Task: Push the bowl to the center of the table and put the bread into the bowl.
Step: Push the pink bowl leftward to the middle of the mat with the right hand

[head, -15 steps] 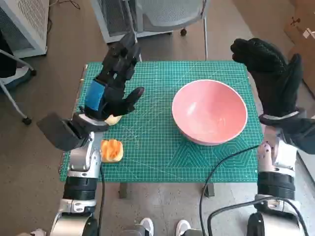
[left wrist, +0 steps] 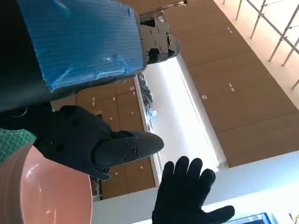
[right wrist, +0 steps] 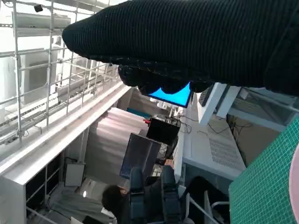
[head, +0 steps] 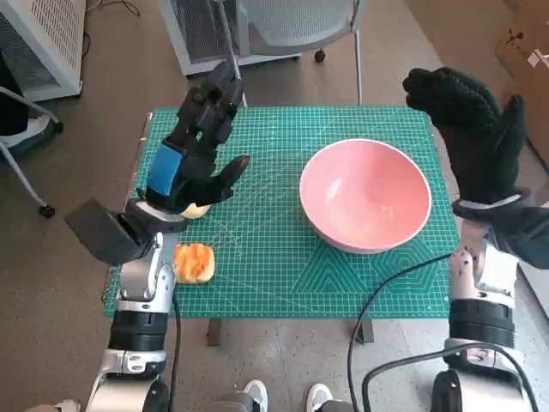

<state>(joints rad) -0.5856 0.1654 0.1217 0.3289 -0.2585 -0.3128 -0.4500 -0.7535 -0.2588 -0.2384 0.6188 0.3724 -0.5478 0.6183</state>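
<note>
A pink bowl point(head: 365, 193) stands upright on the green cutting mat point(head: 274, 266), right of the mat's middle; its rim point(left wrist: 28, 186) also shows in the left wrist view. One orange-topped bread point(head: 195, 263) lies near the mat's left front edge. A second pale piece point(head: 196, 209) peeks out under my left hand point(head: 193, 150), which is raised above the mat's left side with fingers spread, holding nothing. My gloved right hand point(head: 472, 129) is lifted open above the mat's right edge, beside the bowl and apart from it; the same glove point(left wrist: 187, 196) appears in the left wrist view.
A chair base and white cabinets point(head: 257, 26) stand beyond the table's far edge. A black cable point(head: 377, 300) runs over the table's front right edge. Shoes point(head: 283, 396) show on the floor below the table. A seated person point(right wrist: 140, 196) appears in the right wrist view.
My left hand has stayed where it was. The bowl, the bread and my right hand stay where they were.
</note>
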